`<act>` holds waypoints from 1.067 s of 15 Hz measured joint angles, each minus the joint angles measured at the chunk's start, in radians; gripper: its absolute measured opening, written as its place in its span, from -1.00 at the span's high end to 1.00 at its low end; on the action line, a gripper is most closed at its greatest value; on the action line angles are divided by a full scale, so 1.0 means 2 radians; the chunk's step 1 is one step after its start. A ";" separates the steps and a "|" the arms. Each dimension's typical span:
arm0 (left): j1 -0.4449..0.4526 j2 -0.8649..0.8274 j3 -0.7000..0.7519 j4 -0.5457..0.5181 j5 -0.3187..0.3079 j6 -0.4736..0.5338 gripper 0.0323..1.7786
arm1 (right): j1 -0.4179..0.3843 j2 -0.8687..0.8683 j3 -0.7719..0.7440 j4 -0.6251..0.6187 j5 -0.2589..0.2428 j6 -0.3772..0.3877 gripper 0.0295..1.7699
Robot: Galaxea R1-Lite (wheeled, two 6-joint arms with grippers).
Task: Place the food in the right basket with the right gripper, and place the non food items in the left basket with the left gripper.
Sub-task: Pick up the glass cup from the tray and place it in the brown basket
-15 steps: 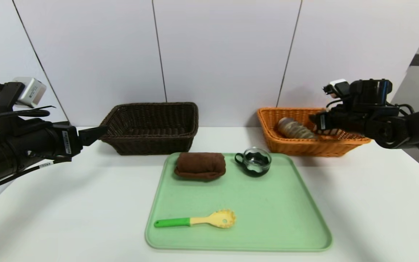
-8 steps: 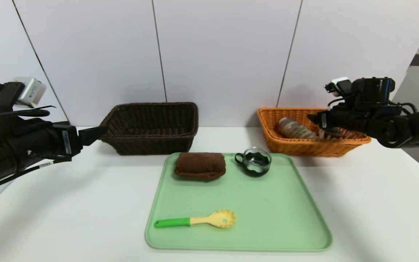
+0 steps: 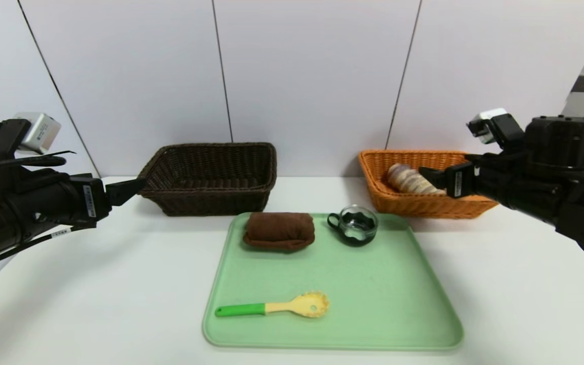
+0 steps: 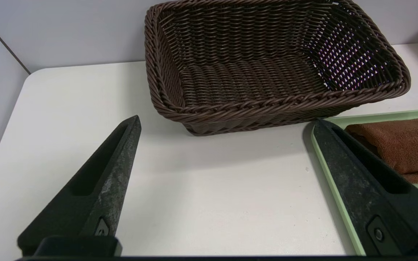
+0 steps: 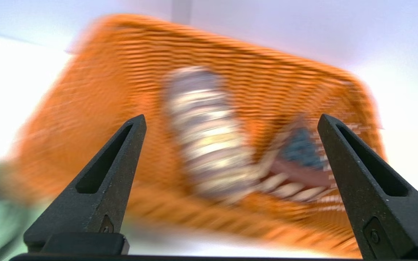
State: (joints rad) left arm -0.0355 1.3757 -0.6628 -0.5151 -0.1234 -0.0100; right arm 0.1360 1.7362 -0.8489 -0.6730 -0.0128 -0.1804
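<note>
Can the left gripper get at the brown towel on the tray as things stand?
Probably yes. The left gripper is open beside the brown basket, and the brown towel lies uncovered at the tray's far left corner, with only bare table between them.

L arm (image 3: 23,208) comes in from the left edge of head view, held roughly level, pointing fwd and slightly down. L gripper (image 4: 227,125) wide open, both fingers (image 4: 116,170) spread far apart, nothing between them, hanging above the surface, touching nothing. Small grey cam box on top of the L wrist.

R arm (image 3: 566,203) comes in from the right edge, also near level, tip aimed fwd and a bit down. R gripper (image 5: 230,121) wide open too, fingers (image 5: 111,174) well apart, holding nothing, in the air, no contact. White cam box on the R wrist. Wrist view blurred, fingers themselves sharp.
</note>
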 joint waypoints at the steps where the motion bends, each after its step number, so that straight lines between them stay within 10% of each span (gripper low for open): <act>1: 0.000 0.000 0.002 0.000 0.000 0.000 -0.90 | 0.012 -0.025 0.039 -0.031 0.021 0.002 -0.86; 5: 0.000 -0.001 0.014 -0.013 0.000 0.001 -0.90 | 0.083 -0.118 0.144 -0.089 0.081 0.005 -0.89; 11: 0.000 -0.001 0.019 -0.013 0.001 0.001 -0.90 | 0.129 -0.141 0.290 -0.108 0.086 0.021 -0.91; 16: 0.000 -0.001 0.020 -0.013 0.001 0.001 -0.90 | 0.132 -0.064 0.320 -0.238 0.085 0.032 -0.91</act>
State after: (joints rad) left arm -0.0360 1.3743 -0.6234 -0.5415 -0.1221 -0.0070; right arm 0.4002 1.6083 -0.2083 -1.1487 0.1581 -0.1168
